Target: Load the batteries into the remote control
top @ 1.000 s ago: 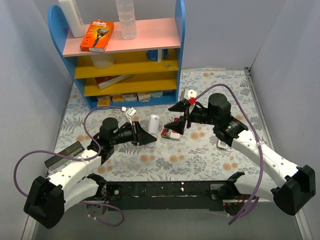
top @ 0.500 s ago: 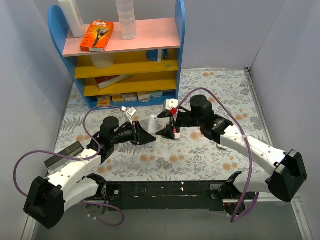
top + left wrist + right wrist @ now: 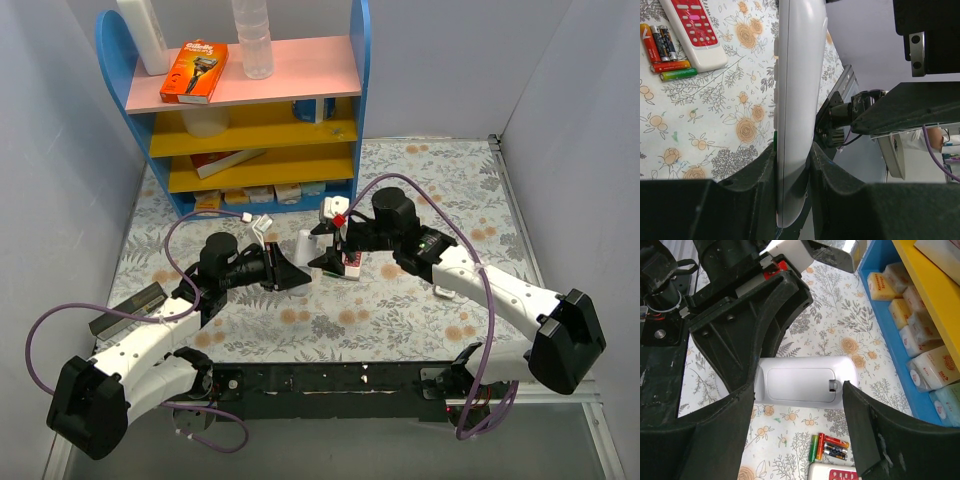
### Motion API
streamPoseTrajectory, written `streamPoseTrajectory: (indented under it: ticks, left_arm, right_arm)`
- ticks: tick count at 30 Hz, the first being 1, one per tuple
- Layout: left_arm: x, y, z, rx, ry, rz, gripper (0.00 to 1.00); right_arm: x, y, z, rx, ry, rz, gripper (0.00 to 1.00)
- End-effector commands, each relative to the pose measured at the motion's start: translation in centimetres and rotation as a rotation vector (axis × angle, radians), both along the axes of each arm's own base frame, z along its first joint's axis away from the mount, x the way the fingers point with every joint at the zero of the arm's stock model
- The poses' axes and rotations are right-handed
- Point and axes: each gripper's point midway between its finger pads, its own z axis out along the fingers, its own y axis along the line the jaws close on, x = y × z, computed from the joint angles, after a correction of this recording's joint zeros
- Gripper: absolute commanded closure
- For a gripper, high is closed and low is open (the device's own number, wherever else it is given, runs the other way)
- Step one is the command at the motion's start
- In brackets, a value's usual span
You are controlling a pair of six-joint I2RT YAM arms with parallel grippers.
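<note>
Right gripper (image 3: 325, 246), jaws spread, is arriving leftward over remote control (image 3: 795, 385), which left gripper (image 3: 794, 160) is clamping; cover removal pending.

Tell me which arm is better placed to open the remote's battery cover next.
Right, probably. The left gripper is shut on the remote control, so it is busy; the right gripper is open, empty and facing the closed battery cover.
</note>
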Motion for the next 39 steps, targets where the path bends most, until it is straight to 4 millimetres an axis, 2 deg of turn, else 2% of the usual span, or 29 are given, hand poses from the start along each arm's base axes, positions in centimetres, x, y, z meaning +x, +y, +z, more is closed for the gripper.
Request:
streamPoseTrajectory:
  ticks: [1, 7, 19, 29, 34, 39]
  left_arm:
    - [0.3, -0.2, 2.8, -0.029, -0.091, -0.015, 1.00]
    - [0.5, -0.2, 2.9, -0.024, -0.095, -0.009, 1.00]
    - [1.0, 0.0, 3.0, -0.019, -0.091, 0.026, 1.00]
    - [0.6, -0.2, 3.5, -0.026, -0.114, -0.009, 1.00]
    - [0.0, -0.5, 3.4, -0.023, -0.123, -0.045, 1.00]
    - [0.0, -0.5, 2.2, -0.005, -0.091, -0.048, 1.00]
  right_arm:
    - [0.3, 0.8, 2.3, 0.041, -0.050, 0.012, 0.23]
    - [0.5, 1.0, 2.2, 0.029, -0.046, 0.014, 0.25]
    - [0.0, 0.6, 1.0, -0.001, -0.016, 0.017, 0.34]
    - [-0.3, 0.5, 0.1, -0.014, 0.019, 0.013, 0.37]
    - [0.1, 0.6, -1.3, -0.027, 0.060, -0.022, 0.47]
    - [0.0, 0.2, -3.8, -0.052, 0.120, -0.056, 0.60]
